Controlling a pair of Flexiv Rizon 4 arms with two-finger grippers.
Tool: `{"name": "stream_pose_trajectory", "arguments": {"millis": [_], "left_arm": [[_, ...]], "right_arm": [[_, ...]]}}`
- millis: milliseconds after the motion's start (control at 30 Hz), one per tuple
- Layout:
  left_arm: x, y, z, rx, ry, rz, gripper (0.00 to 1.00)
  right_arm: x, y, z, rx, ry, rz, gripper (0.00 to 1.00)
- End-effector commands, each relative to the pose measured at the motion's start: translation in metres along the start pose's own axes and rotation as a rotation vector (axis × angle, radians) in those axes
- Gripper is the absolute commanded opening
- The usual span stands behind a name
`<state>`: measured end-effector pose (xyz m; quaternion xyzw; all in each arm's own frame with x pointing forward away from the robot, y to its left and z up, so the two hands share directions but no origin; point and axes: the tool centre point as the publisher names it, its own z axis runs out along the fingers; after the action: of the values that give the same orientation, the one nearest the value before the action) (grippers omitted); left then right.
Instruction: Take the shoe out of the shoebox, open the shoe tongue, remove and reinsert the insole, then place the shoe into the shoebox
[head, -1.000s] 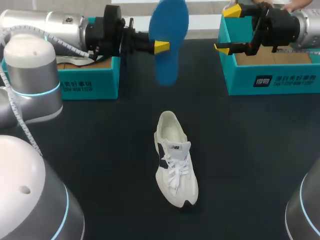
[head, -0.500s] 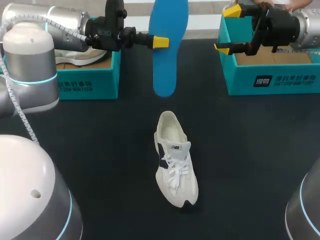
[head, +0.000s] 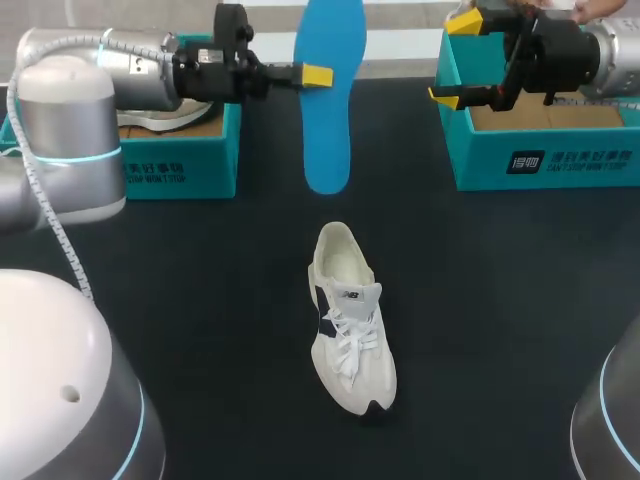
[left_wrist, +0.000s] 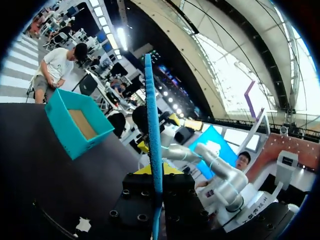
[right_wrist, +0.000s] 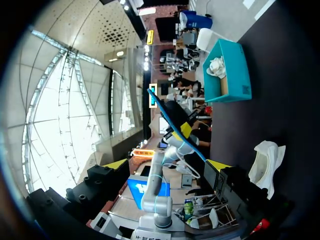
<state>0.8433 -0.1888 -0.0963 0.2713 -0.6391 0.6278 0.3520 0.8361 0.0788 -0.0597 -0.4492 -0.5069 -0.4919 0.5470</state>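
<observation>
The blue insole (head: 328, 100) hangs lengthwise in the air over the far middle of the table, with my left gripper (head: 316, 75) shut on its side. In the left wrist view the insole (left_wrist: 152, 125) shows edge-on between the fingers of the left gripper (left_wrist: 154, 171). The white shoe (head: 350, 320) lies on the dark table below, toe toward the near edge and its opening facing up. My right gripper (head: 455, 58) stands open and empty over the right teal shoebox (head: 540, 150). From the right wrist, the right gripper (right_wrist: 167, 165) faces the insole (right_wrist: 175, 125) and the shoe (right_wrist: 265, 160).
A second teal shoebox (head: 175, 160) at the far left holds another white shoe (head: 150, 115); the same box (right_wrist: 227, 75) shows in the right wrist view. The right shoebox (left_wrist: 75, 122) appears in the left wrist view. The dark table top (head: 200, 300) lies bare around the shoe.
My left gripper has drawn slightly left, and the insole has turned with it, and now hangs straighter. The right arm and the shoe have stayed put.
</observation>
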Motion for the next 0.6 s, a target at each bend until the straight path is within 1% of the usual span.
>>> {"name": "stream_pose_trajectory", "arguments": {"millis": [33, 67, 100, 133, 167, 600], "left_arm": [[-0.0001, 0.0082, 0.0009, 0.195, -0.067, -0.248, 0.00], [-0.0008, 0.0079, -0.0012, 0.196, -0.098, -0.264, 0.00], [-0.0012, 0.0076, -0.0024, 0.195, -0.093, -0.256, 0.00], [-0.0002, 0.0071, -0.0035, 0.194, -0.120, -0.261, 0.00], [-0.0001, 0.0072, -0.0042, 0.187, -0.124, -0.268, 0.00], [-0.0001, 0.0072, -0.0042, 0.187, -0.124, -0.268, 0.00]], "right_arm": [[0.0006, -0.0012, 0.0004, -0.002, -0.004, 0.001, 1.00], [0.0006, -0.0012, 0.0004, -0.002, -0.004, 0.001, 1.00], [0.0006, -0.0012, 0.0004, -0.002, -0.004, 0.001, 1.00], [0.0006, -0.0012, 0.0004, -0.002, -0.004, 0.001, 1.00], [0.0006, -0.0012, 0.0004, -0.002, -0.004, 0.001, 1.00], [0.0006, -0.0012, 0.0004, -0.002, -0.004, 0.001, 1.00]]}}
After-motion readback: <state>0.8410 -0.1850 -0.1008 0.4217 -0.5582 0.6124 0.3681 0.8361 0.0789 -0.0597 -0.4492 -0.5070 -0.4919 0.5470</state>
